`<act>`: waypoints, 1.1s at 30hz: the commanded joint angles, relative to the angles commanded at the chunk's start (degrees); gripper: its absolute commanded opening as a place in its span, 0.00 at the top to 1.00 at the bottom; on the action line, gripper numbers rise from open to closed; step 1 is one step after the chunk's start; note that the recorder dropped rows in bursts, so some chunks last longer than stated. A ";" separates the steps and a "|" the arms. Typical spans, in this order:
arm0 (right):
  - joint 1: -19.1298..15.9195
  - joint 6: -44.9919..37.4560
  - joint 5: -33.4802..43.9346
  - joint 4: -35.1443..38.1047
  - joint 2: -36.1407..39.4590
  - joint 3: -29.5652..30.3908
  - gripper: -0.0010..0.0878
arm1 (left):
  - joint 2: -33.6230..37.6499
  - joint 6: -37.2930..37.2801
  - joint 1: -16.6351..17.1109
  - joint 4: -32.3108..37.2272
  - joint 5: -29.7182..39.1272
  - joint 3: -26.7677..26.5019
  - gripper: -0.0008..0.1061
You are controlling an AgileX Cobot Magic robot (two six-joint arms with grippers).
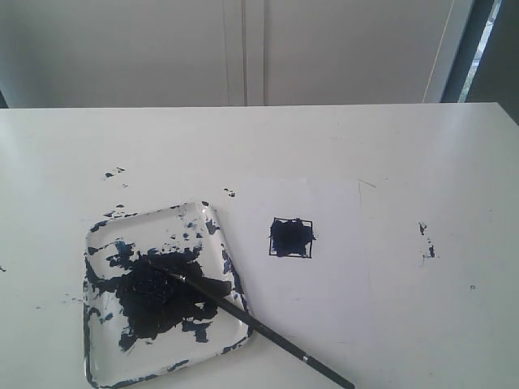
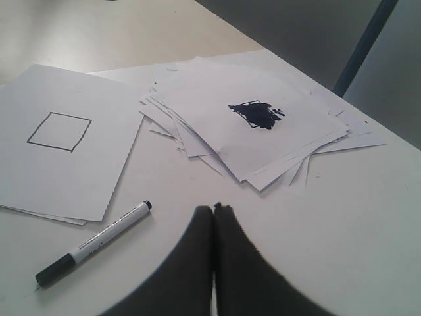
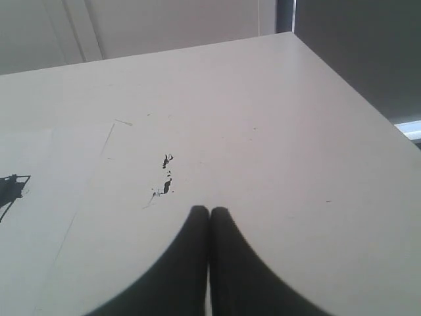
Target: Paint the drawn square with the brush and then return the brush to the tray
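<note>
Black brush [image 1: 259,328] lies diagonally, bristles in the tray [image 1: 101,348] lower left, tail past the rim toward lower right, the right arm's side; both jaws pressed together, empty.

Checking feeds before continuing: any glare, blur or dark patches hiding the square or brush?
Exterior view: soft focus, even light, no glare; drawn square and brush clear. Left wrist view: left tool a dark silhouette. Right wrist view: right tool equally dark; square cropped at edge.
</note>
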 joint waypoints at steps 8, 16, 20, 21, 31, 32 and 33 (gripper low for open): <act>0.00 0.00 0.00 0.00 0.00 0.00 0.99 | -0.01 0.10 0.00 0.00 0.00 0.00 0.99; 0.00 0.00 0.00 0.00 0.00 0.00 0.99 | -0.01 1.18 0.00 0.00 0.00 0.35 0.99; 0.00 0.00 0.00 0.00 0.00 0.00 0.99 | -0.65 -2.35 0.00 -3.60 -2.20 2.09 0.99; 0.00 0.00 0.00 0.00 0.00 0.00 0.99 | -1.23 -3.66 0.00 -3.74 -3.64 2.95 0.99; 0.00 0.00 0.00 0.00 0.00 0.00 0.99 | -9.82 -9.74 0.00 -3.74 -26.30 14.76 0.99; 0.00 0.00 0.00 0.00 0.00 0.00 0.99 | -10.57 -9.74 0.00 -3.74 -27.89 15.38 0.99; 0.00 0.00 0.00 0.00 0.00 0.00 0.99 | -11.57 -9.74 0.00 -3.74 -29.74 16.12 0.99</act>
